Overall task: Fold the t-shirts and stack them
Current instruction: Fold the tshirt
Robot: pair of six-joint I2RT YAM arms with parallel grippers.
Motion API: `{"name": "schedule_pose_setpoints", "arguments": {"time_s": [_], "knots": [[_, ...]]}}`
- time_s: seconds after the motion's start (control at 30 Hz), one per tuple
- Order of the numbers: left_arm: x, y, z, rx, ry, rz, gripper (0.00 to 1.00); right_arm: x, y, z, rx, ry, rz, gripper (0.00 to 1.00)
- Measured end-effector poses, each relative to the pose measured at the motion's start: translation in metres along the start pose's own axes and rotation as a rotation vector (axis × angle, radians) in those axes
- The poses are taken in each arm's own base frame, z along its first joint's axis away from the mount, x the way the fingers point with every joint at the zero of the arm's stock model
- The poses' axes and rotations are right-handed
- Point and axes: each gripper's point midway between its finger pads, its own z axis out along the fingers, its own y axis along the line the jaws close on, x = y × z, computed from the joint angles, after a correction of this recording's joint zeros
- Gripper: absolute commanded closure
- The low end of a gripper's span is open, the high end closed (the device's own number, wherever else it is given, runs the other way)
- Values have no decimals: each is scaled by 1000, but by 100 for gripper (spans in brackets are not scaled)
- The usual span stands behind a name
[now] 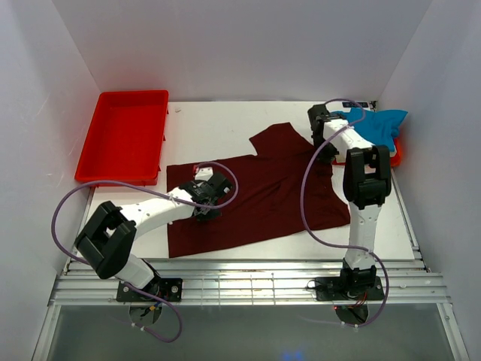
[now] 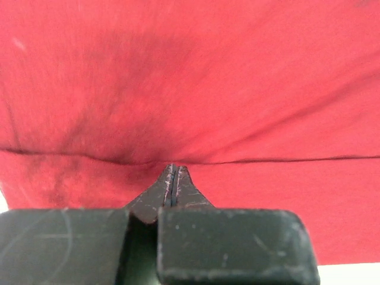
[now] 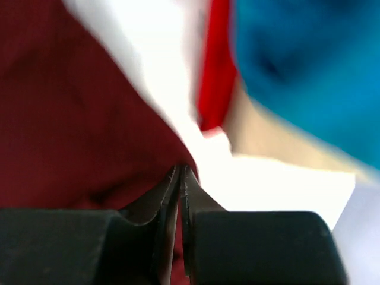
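On table (image 1: 225,120), L hand (image 2: 172,177) & R hand (image 3: 180,173) both clenched on maroon tee (image 1: 263,197).

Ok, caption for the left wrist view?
Left end effector shut, pinching a crease of the maroon t-shirt.

- I read no text, label, brand or number on the maroon t-shirt (image 1: 263,188) or the far-left red tray (image 1: 124,135).
- My right wrist's view is blurred, so fine print there might escape me.
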Motion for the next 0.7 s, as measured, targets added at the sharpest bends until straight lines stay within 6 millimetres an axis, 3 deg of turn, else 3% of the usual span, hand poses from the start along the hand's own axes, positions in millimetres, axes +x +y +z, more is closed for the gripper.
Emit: {"name": "schedule_pose_setpoints", "arguments": {"time_s": [0.1, 0.17, 0.23, 0.33, 0.4, 0.5, 0.6, 0.7], "knots": [[-22, -11, -11, 31, -53, -8, 100, 2, -8, -37, -10, -59, 11, 82], [-38, -19, -23, 61, -97, -21, 97, -4, -10, -79, -23, -150, 17, 78], [-53, -25, -36, 93, -138, -29, 96, -8, -3, -120, -43, -238, 8, 78], [-65, -27, -48, 113, -170, -36, 100, 2, 19, -161, -78, -305, -13, 84], [-61, -24, -48, 100, -156, -29, 100, 27, 37, -161, -89, -276, -50, 92], [-38, -10, -36, 60, -97, -14, 100, 86, 55, -131, -81, -131, -117, 92], [3, 17, -17, -1, -3, 20, 100, 143, 53, -101, -58, 30, -144, 92], [39, 43, -10, -45, 80, 51, 100, 170, 48, -90, -41, 107, -138, 92]]}}
